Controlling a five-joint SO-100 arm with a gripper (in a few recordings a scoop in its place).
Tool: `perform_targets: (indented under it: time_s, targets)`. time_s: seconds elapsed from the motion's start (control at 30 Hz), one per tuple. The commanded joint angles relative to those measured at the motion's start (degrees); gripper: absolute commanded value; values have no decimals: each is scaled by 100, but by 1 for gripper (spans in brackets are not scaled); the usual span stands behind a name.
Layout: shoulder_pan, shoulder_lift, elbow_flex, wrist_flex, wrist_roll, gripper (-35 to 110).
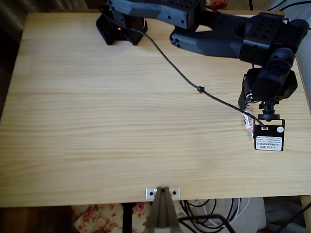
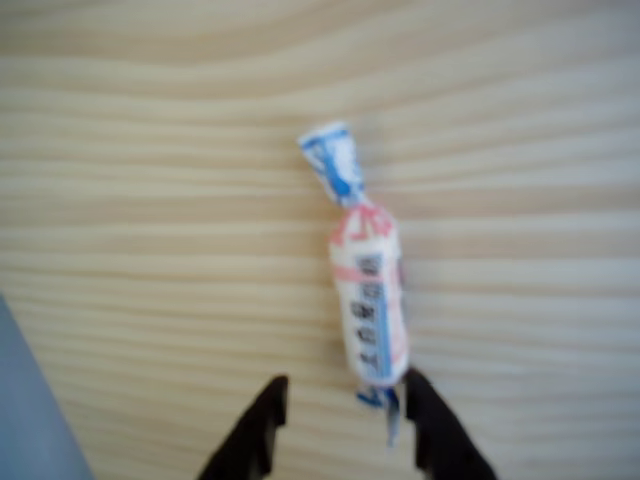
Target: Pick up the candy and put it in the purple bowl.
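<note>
The candy [image 2: 368, 300] is a white wrapped sweet with red and blue print and twisted ends, lying flat on the wooden table. In the overhead view the candy [image 1: 248, 122] peeks out at the right side, just below the black arm's wrist. My gripper [image 2: 345, 432] is open, its two dark fingertips [image 2: 262, 425] low over the table on either side of the candy's near twisted end. They do not clamp it. From above, the gripper [image 1: 247, 112] is mostly covered by the wrist and camera block. The purple bowl is out of view.
The light wooden table [image 1: 121, 121] stretches wide to the left of the arm. A black cable [image 1: 175, 68] crosses it from the arm's base [image 1: 119, 26] to the wrist camera [image 1: 269, 136]. The table's right edge lies close by. A blurred bluish-grey patch [image 2: 25, 410] fills the wrist view's lower left corner.
</note>
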Motion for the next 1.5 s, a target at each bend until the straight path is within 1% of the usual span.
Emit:
perform_targets:
  time_s: [0.0, 0.3, 0.57, 0.67, 0.77, 1.07, 1.17, 1.33, 1.47]
  targets:
    - [176, 439, -9, -141, -79, 19]
    - [290, 272, 44, -369, -167, 18]
    - [387, 35, -9, -413, -185, 15]
    - [396, -185, -360, -202, -176, 9]
    - [396, -264, -483, -114, -132, 6]
    - [369, -457, -923, 246, -123, 2]
    - [360, -492, -1204, 510, -88, 2]
    - [352, -70, -1195, 809, -149, 2]
    - [352, 422, -1195, 1143, -387, 0]
